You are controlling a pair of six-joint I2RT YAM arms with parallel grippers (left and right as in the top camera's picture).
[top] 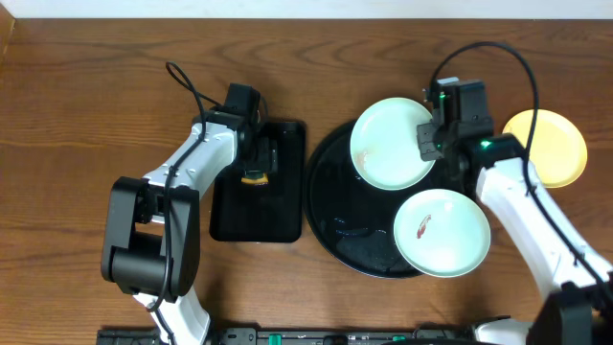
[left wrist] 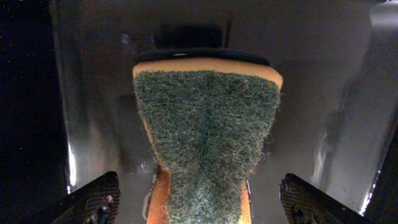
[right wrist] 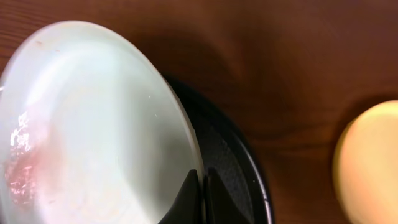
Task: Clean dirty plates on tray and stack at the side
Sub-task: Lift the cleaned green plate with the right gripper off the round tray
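Two entries | right gripper (right wrist: 201, 198) pinching rim of upper mint plate (top: 383, 144) over round tray (top: 330, 206) — left gripper (top: 256, 163) hovering, fingers spread, above sponge (left wrist: 205, 137).

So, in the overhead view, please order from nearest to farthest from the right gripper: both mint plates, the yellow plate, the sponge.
1. Upper mint plate, its rim in the right gripper.
2. Lower mint plate, just in front.
3. Yellow plate, off to the right.
4. Sponge, far left.
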